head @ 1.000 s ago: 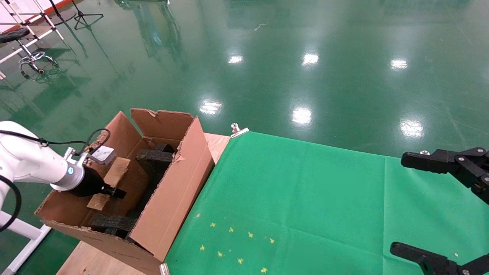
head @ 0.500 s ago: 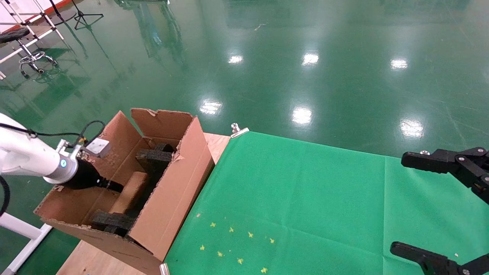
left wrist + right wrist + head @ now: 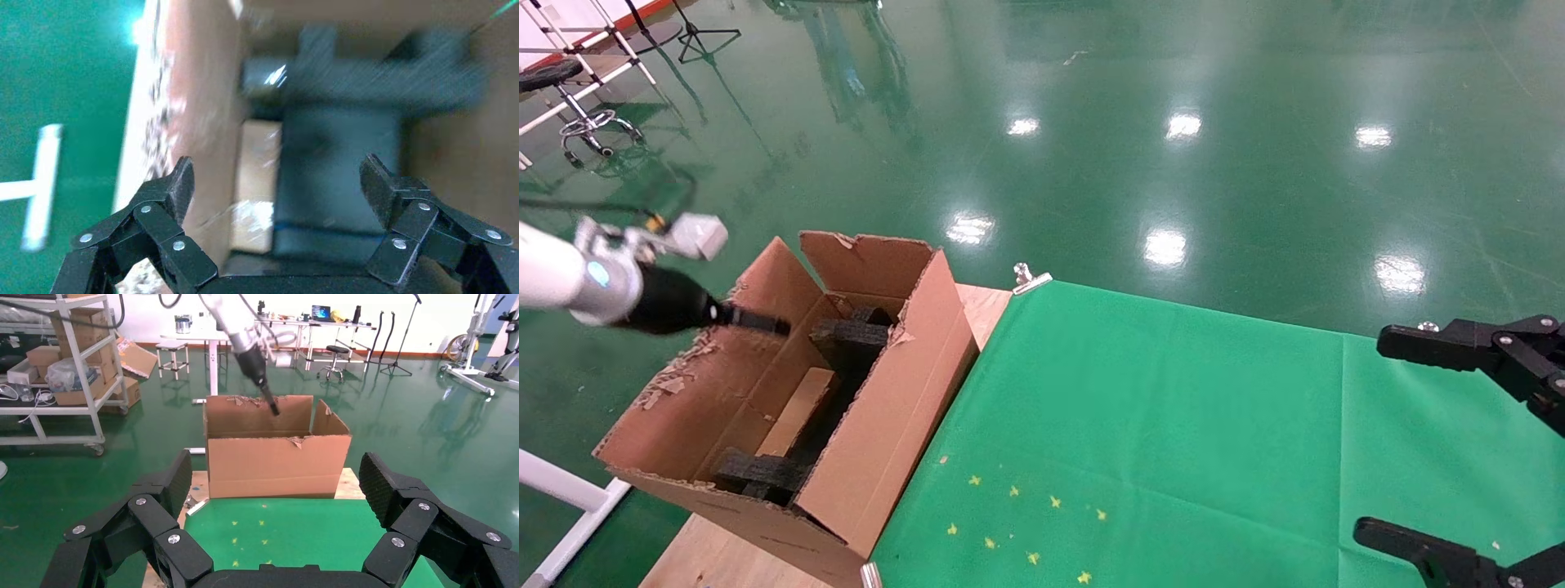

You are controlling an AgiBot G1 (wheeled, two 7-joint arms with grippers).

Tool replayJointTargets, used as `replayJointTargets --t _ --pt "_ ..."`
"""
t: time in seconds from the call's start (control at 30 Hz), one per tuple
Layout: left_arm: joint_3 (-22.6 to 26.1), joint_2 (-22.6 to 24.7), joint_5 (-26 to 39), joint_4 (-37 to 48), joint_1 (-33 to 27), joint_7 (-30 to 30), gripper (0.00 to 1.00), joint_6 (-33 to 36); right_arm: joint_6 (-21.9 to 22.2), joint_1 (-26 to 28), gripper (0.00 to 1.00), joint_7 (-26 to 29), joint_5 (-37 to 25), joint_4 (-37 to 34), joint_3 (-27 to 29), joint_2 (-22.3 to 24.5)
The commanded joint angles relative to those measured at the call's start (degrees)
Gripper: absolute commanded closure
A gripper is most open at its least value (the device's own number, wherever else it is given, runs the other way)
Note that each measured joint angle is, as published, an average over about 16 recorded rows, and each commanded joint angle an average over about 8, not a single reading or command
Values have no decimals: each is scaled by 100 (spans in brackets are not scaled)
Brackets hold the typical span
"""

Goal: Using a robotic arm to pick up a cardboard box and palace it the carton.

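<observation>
left gripper (image 3: 276, 184): spread wide, empty, above carton (image 3: 887, 425)
cardboard box (image 3: 797, 411): inside carton, partly hidden by foam
right gripper (image 3: 278, 484): wide, parked right

We see a brown carton (image 3: 878, 425) with black foam blocks (image 3: 850, 336), a pale brown cardboard box (image 3: 797, 411), and green cloth (image 3: 1214, 441) speckled with yellow stars (image 3: 1026, 514).

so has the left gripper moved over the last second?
Yes. The left gripper rose out of the carton to its left flap's top edge, open, leaving the cardboard box inside.
</observation>
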Motion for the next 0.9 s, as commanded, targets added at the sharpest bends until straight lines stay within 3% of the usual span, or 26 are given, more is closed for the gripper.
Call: replayJointTargets --t 0.03,0.23,0.43,0.6,0.9 --pt "-65 -108 -90 -56 -250 -14 0 188 0 0 0 0 0 0 0 0" --pt "-380 -441 -571 -229 -906 -349 0 1368 1 0 0 -1 1 0 -1 0" --pt "-733 -654 -1120 -293 -1160 -642 0 2250 2 0 0 -1 1 -1 -1 1" --pt "-858 -713 -1314 -275 -1202 -712 0 2496 3 -1 0 -1 1 -2 -1 2" --pt "-976 -686 -1332 -529 -947 -519 0 2359 3 -1 0 -2 2 -2 -2 1"
